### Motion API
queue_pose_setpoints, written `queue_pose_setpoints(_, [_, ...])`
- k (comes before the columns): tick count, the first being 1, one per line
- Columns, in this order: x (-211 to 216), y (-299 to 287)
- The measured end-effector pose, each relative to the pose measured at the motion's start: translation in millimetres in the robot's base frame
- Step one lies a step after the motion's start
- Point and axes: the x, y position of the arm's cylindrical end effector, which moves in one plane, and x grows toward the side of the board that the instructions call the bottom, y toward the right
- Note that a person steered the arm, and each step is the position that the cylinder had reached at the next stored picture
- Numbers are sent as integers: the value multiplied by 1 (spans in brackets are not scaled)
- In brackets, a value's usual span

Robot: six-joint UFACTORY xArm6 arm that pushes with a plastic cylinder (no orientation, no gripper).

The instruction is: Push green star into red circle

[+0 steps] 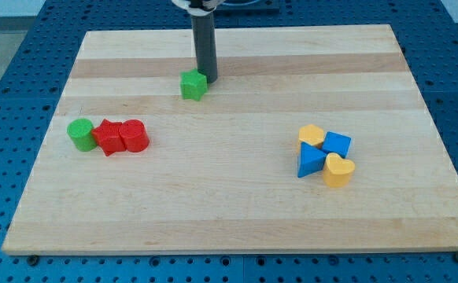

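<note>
The green star lies on the wooden board at the view's upper middle. My tip is at the star's right side, touching or almost touching it. The red circle lies at the view's left, well below and left of the star. It stands in a row with a red star in the middle and a green circle at the left end, all touching.
A cluster of blocks lies at the view's right: a yellow block, a blue block, a blue triangle and a yellow heart. The wooden board sits on a blue perforated table.
</note>
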Motion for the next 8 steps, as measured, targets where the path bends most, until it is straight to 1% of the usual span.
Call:
queue_pose_setpoints(1, [1,-35])
queue_pose_setpoints(2, [14,-58])
queue_pose_setpoints(4, [42,-58])
queue_pose_setpoints(6, [44,-22])
queue_pose_setpoints(7, [60,-22])
queue_pose_setpoints(8, [91,-26])
